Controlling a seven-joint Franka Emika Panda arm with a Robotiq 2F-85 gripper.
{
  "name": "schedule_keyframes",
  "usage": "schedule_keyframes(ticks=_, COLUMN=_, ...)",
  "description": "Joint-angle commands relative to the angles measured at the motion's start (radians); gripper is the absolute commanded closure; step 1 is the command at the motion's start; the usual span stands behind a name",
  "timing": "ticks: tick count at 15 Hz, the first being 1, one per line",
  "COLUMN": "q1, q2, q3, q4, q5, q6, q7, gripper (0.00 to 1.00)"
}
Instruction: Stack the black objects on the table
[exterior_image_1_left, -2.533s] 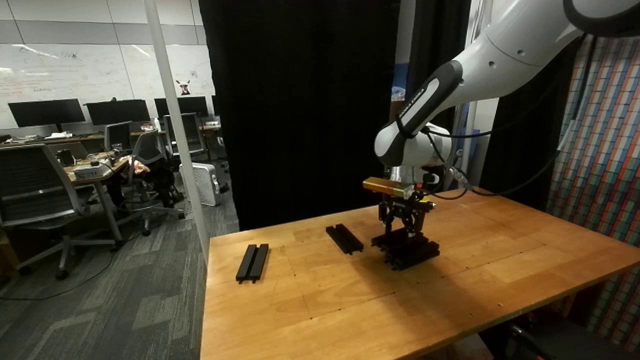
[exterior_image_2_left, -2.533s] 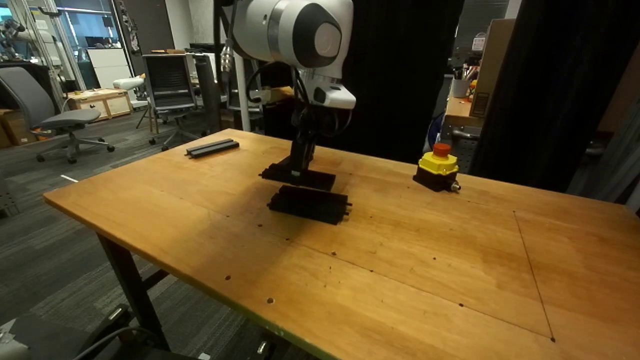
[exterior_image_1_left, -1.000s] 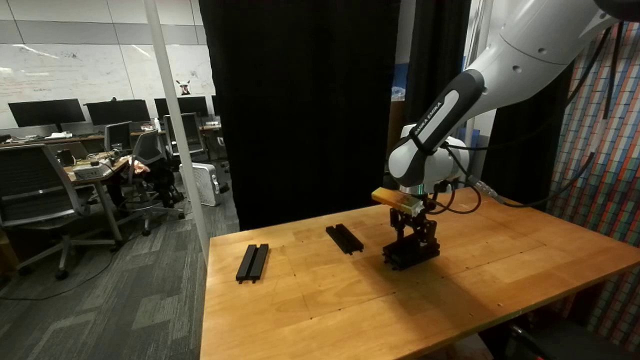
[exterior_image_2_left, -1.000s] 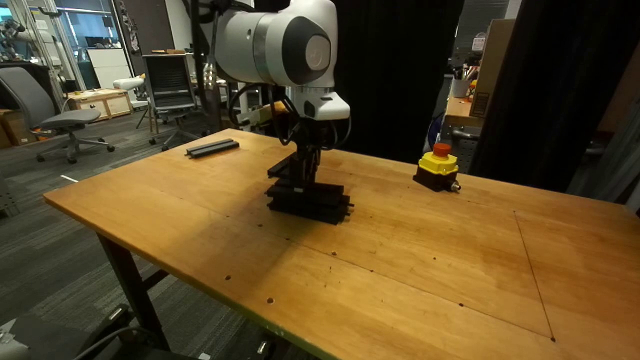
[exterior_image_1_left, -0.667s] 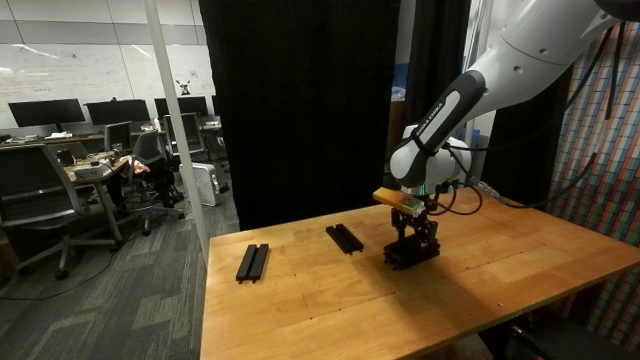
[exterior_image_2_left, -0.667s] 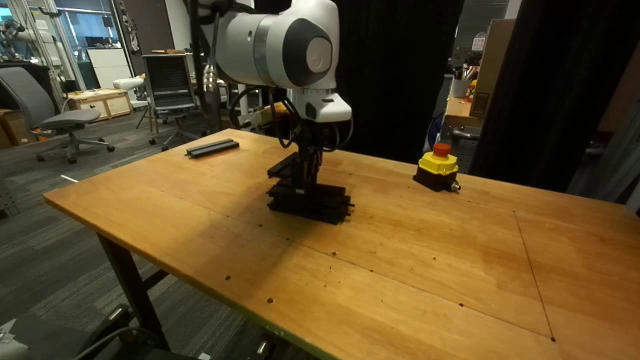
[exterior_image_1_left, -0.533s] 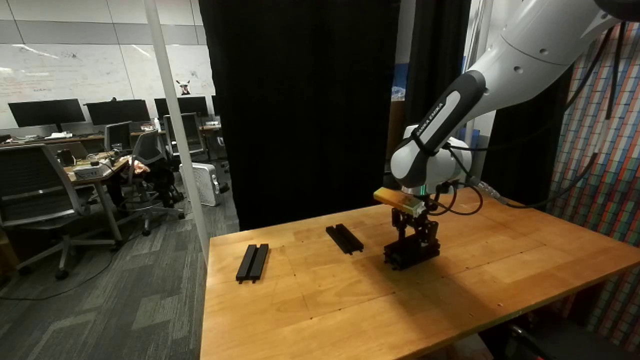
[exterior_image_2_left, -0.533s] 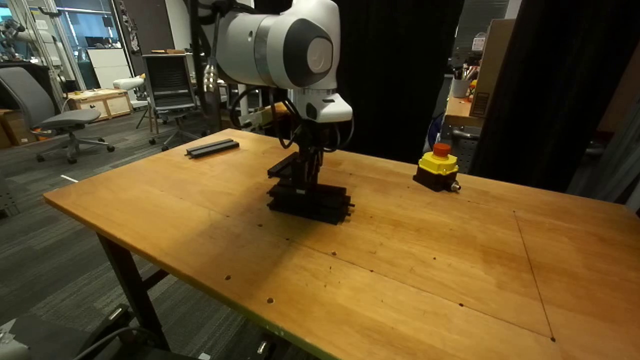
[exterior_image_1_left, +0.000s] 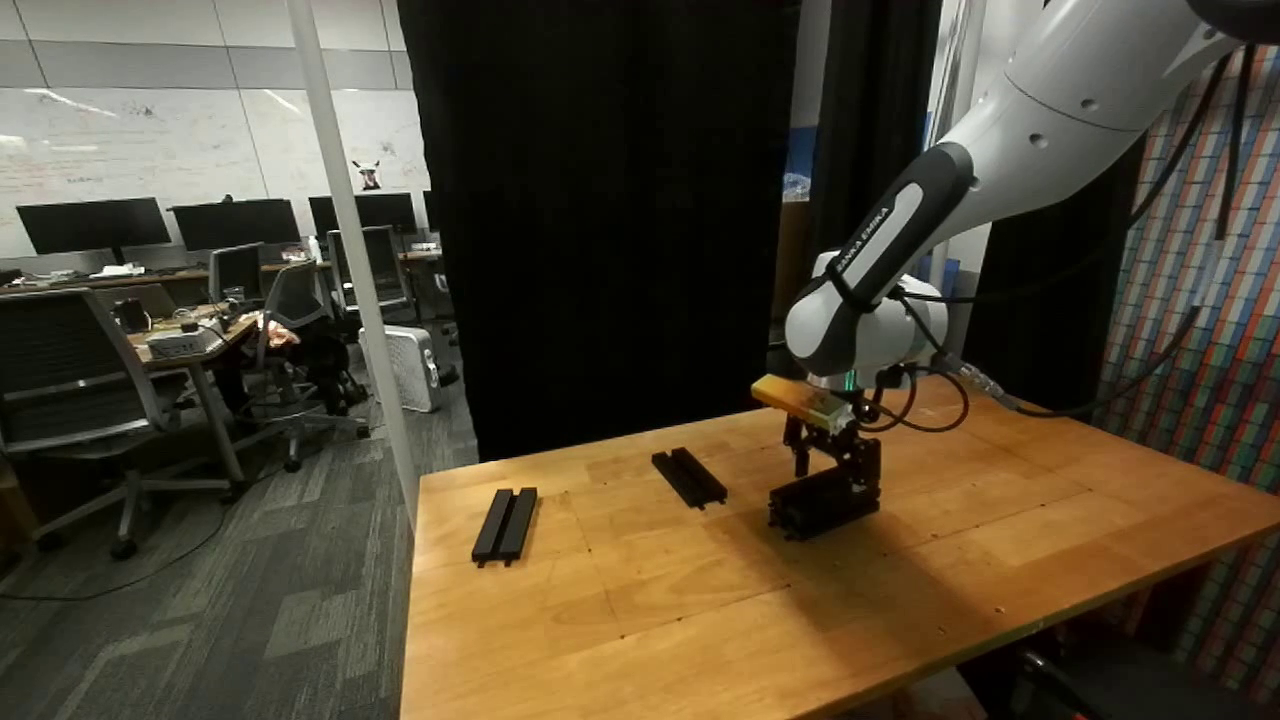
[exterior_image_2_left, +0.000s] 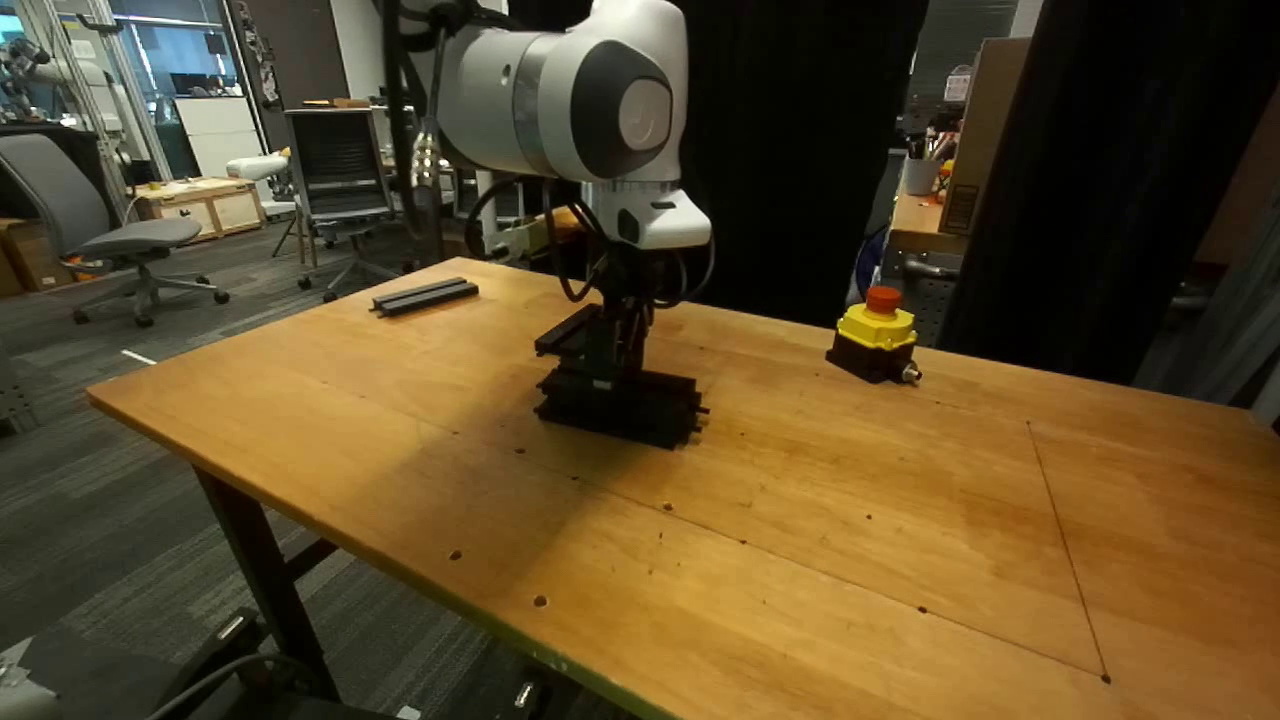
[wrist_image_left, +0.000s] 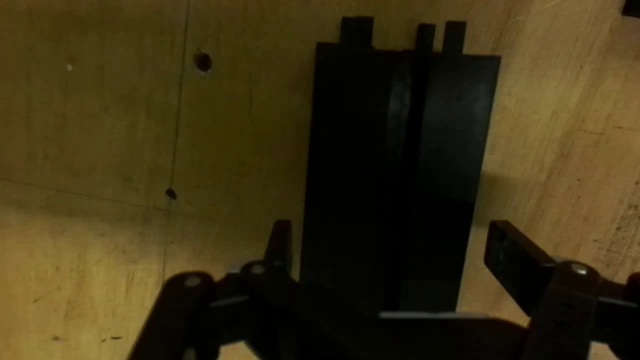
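On the wooden table (exterior_image_1_left: 620, 600) lies a stack of black objects (exterior_image_1_left: 830, 508), flat grooved bars with small pins at their ends. How many layers it has is hard to tell, dark against dark. My gripper (wrist_image_left: 390, 237) stands open over the stack, one finger on each side, with wood visible between the top bar's edges and the fingertips. In an exterior view two more black objects lie apart: a bar (exterior_image_1_left: 690, 477) left of the stack and another bar (exterior_image_1_left: 505, 527) farther left. The nearer bar (exterior_image_2_left: 565, 333) is partly behind the fingers in an exterior view.
A yellow-and-red button box (exterior_image_2_left: 875, 335) stands on the table beyond the stack. Black curtains (exterior_image_1_left: 620, 220) hang close behind the table's far edge. A cable (exterior_image_1_left: 1080, 405) loops from the arm's wrist.
My gripper carried a black bar from behind the stack onto it and came down. In the last half second the fingers spread and let go of the bar, which stays on top.
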Motion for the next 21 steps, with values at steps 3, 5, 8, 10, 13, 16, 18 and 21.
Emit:
schedule_keyframes(ticks=3, q1=0.023, q2=-0.053, q3=0.013, q4=0.024, q5=-0.094, q6=-0.050, q7=-0.005, gripper=0.00)
schedule_keyframes(ticks=5, q1=0.043, q2=-0.059, q3=0.026, q4=0.069, q5=-0.178, q6=-0.104, q7=-0.017, gripper=0.00)
schedule_keyframes(ticks=8, q1=0.059, q2=-0.054, q3=0.064, q4=0.174, q5=-0.250, q6=-0.234, q7=-0.078, gripper=0.00)
schedule_keyframes(ticks=10, q1=0.060, q2=-0.020, q3=0.089, q4=0.262, q5=-0.257, q6=-0.301, q7=-0.161, gripper=0.00)
schedule_keyframes(ticks=13, q1=0.051, q2=0.057, q3=0.109, q4=0.391, q5=-0.247, q6=-0.345, q7=-0.328, gripper=0.00)
schedule_keyframes(ticks=16, q1=0.046, q2=0.134, q3=0.107, q4=0.490, q5=-0.246, q6=-0.346, q7=-0.503, gripper=0.00)
schedule_keyframes(ticks=18, q1=0.042, q2=0.187, q3=0.104, q4=0.546, q5=-0.241, q6=-0.338, q7=-0.623, gripper=0.00)
schedule_keyframes(ticks=21, q1=0.040, q2=0.258, q3=0.104, q4=0.607, q5=-0.236, q6=-0.318, q7=-0.793, gripper=0.00)
